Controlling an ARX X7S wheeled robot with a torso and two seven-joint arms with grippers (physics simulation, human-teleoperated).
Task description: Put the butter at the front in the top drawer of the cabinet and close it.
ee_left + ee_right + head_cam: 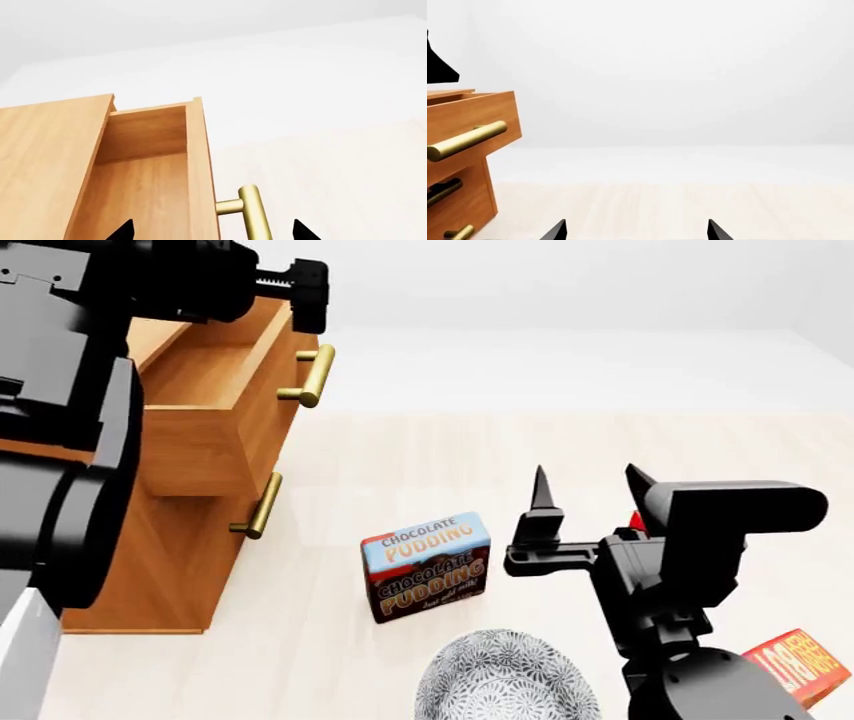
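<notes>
The cabinet [174, 550] stands at the left. Its top drawer [214, 370] is pulled open and shows empty inside in the left wrist view [143, 190]. My left gripper [213, 232] is open above the drawer's front edge, its tips either side of the front board and the brass handle [253, 210], touching neither. My right gripper [587, 485] is open and empty, in the air right of the cabinet. A red box with white lettering [801, 665], likely the butter, lies at the front right, cut off by the frame edge. A small red patch [638, 523] shows behind the right gripper.
A chocolate pudding box [427, 565] stands on the floor between the cabinet and my right arm. A patterned grey bowl [507, 680] sits in front of it. The lower drawer's handle [260, 505] is below the open drawer, and that drawer is shut.
</notes>
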